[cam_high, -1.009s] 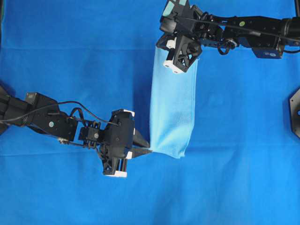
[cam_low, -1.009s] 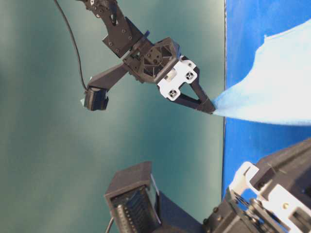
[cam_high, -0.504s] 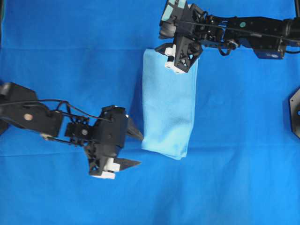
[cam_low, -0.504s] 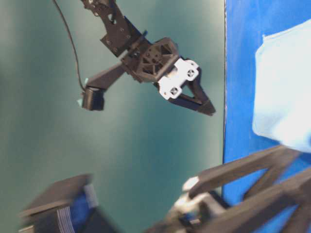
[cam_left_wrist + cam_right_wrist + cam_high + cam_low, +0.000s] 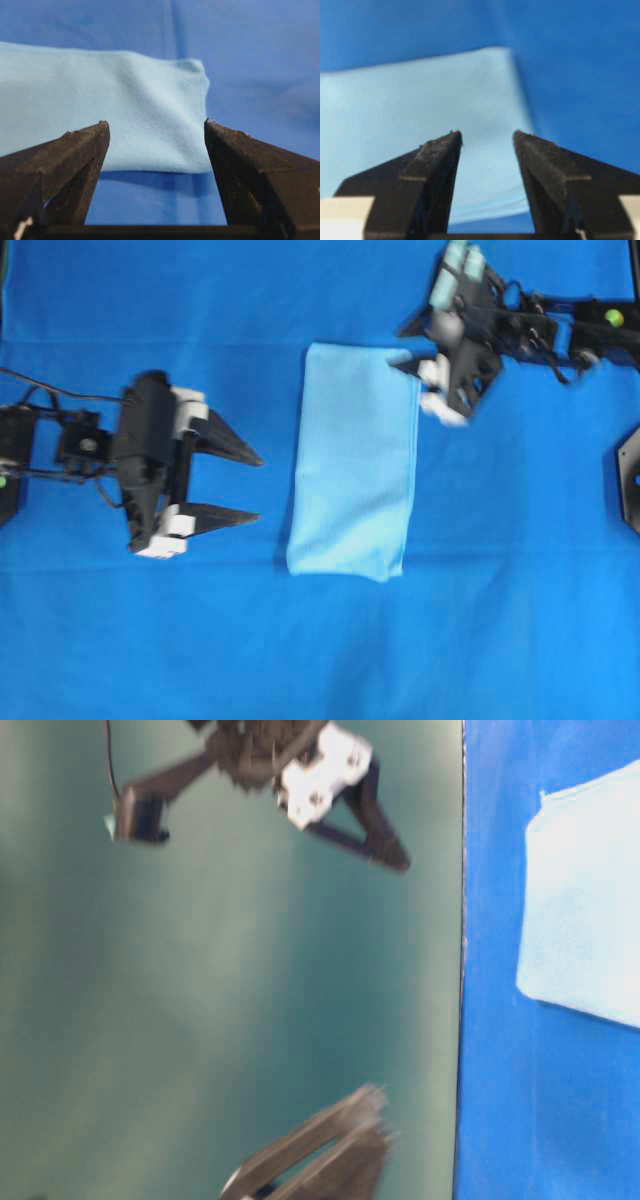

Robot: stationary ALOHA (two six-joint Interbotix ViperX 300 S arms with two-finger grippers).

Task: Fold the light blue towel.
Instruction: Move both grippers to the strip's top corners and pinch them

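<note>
The light blue towel (image 5: pixel 353 488) lies folded into a narrow upright rectangle at the centre of the overhead frame, flat on the royal-blue tabletop (image 5: pixel 300 660). The left end effector (image 5: pixel 248 486), at centre left, is spread and empty. The right end effector (image 5: pixel 420 380), upper right by the towel's top corner, is spread too, holding nothing.

towel (image 5: pixel 353 462) lies on table covering (image 5: pixel 300 660), between both hands.
</note>
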